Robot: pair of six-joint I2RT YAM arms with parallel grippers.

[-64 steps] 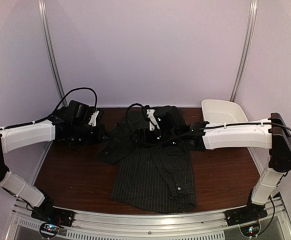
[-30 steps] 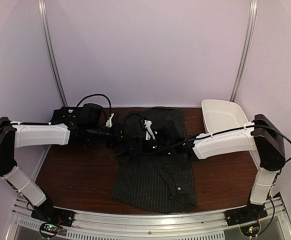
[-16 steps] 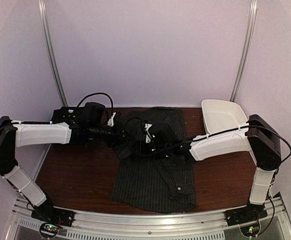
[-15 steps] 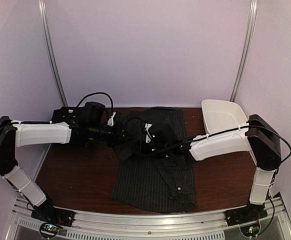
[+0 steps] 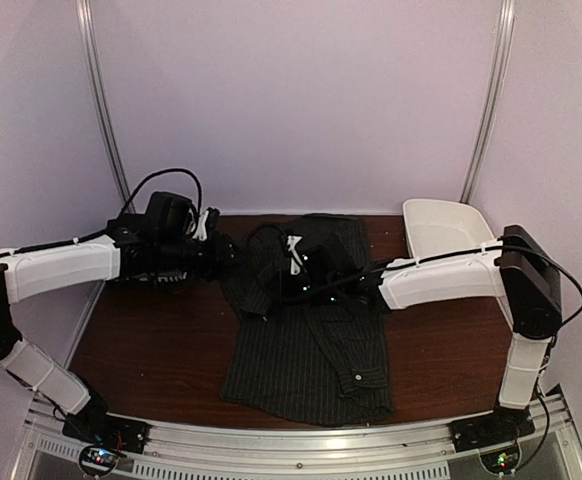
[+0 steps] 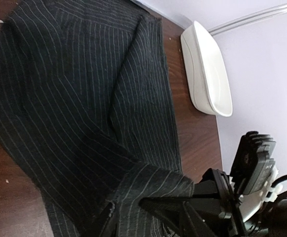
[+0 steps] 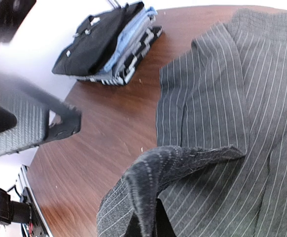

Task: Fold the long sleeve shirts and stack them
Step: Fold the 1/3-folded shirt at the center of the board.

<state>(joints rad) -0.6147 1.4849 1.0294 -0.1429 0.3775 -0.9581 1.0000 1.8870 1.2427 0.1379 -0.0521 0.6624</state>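
Right gripper (image 5: 269, 296) is clamped on a raised fold of the pinstriped shirt (image 5: 306, 355), which lies spread at the centre of the table (image 5: 141, 345). Left gripper (image 5: 223, 250) sits at the shirt's upper left edge; it is partly open, but whether it is still opening cannot be determined.

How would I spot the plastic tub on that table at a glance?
Start at the brown wooden table and look to its far right corner, against the back wall. The tub sits there, beyond the right arm. Unlike the dark pinstriped shirt spread beside it, it is white, rigid and oblong.
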